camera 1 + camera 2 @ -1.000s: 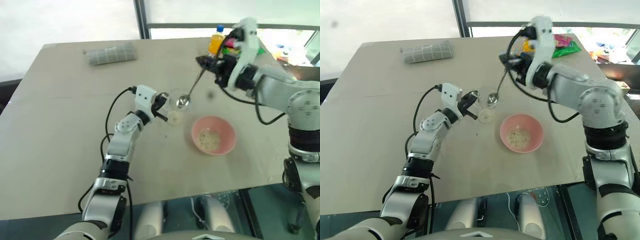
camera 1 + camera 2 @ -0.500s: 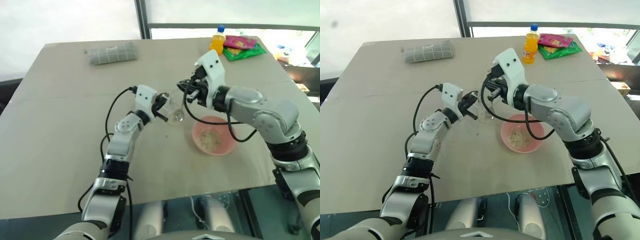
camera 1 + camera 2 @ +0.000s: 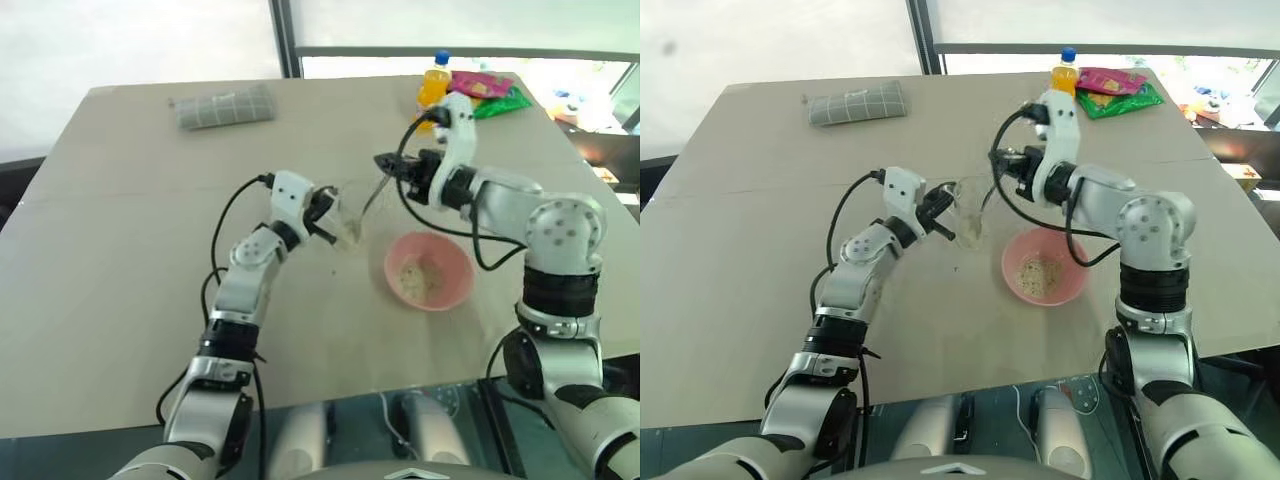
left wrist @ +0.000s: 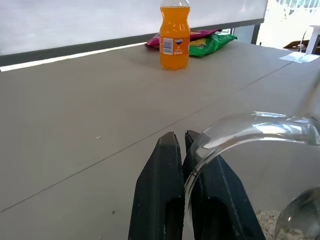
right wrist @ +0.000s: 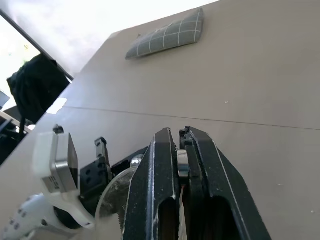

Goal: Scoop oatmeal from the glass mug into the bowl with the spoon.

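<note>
The glass mug (image 3: 345,216) stands at mid-table with my left gripper (image 3: 322,208) shut on its near-left side; in the left wrist view the black fingertips (image 4: 172,150) meet against the clear rim (image 4: 250,122). Pale oatmeal (image 4: 270,220) lies in the mug's bottom. My right gripper (image 3: 390,162) is shut on the spoon's handle (image 5: 182,162), just right of and above the mug. The spoon (image 3: 370,196) slants down into the mug, its small bowl (image 4: 300,215) resting near the flakes. The pink bowl (image 3: 455,285) sits to the mug's right with some oatmeal (image 3: 416,276) inside.
An orange drink bottle (image 3: 434,85) and coloured snack packets (image 3: 488,92) stand at the far right of the table. A folded grey checked cloth (image 3: 225,107) lies at the far left. The table's near edge (image 3: 330,400) runs below the bowl.
My right gripper has rolled and come down, and the spoon that hung over the mug's mouth now reaches inside it. The left gripper and the mug have stayed put.
</note>
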Action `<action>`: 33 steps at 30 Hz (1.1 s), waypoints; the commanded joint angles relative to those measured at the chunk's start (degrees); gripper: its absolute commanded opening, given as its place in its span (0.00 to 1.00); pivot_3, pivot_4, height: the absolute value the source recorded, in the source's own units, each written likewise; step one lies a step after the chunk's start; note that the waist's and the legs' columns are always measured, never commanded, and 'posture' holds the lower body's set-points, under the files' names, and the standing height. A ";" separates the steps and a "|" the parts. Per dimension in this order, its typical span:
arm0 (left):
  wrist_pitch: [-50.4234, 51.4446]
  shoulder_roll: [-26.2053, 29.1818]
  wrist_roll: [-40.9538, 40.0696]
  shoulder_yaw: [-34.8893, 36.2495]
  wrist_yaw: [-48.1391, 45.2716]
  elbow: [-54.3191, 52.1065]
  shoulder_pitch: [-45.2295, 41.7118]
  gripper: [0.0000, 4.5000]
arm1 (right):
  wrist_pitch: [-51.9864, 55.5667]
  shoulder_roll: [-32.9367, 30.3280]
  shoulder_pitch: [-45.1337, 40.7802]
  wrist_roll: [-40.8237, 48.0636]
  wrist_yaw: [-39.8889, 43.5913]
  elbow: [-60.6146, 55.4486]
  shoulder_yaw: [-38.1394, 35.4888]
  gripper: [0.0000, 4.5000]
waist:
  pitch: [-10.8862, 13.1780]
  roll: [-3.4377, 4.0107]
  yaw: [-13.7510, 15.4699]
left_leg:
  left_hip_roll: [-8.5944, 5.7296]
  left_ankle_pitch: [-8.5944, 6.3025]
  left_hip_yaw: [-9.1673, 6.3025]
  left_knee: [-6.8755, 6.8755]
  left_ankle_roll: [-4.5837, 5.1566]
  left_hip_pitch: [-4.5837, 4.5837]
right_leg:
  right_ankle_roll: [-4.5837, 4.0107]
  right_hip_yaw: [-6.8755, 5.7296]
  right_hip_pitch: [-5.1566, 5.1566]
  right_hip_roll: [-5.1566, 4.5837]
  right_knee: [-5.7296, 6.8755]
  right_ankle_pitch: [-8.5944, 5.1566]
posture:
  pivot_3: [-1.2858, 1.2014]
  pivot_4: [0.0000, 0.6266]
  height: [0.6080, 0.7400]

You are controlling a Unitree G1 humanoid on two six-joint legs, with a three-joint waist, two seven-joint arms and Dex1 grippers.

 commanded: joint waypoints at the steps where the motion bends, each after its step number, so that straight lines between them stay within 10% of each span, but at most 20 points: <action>1: -1.70 -1.11 -0.63 -0.34 -0.19 -1.78 0.34 0.01 | 2.07 0.17 -2.66 5.48 -3.01 0.63 -6.41 0.00 | 0.00 0.00 0.02 | 0.00 0.00 0.01 0.00 0.00 0.00 | 0.00 -0.01 0.00 0.00 0.00 0.00 | 0.52 0.24 1.00; 33: -3.64 -4.30 -0.16 -1.50 -0.13 2.83 -1.30 0.01 | 2.54 -10.94 -4.50 21.79 -12.86 -1.17 -9.93 0.00 | 0.00 0.00 0.01 | 0.00 0.00 0.04 -0.01 0.01 -0.01 | 0.00 0.02 0.00 0.00 -0.02 0.00 | 0.52 0.24 1.00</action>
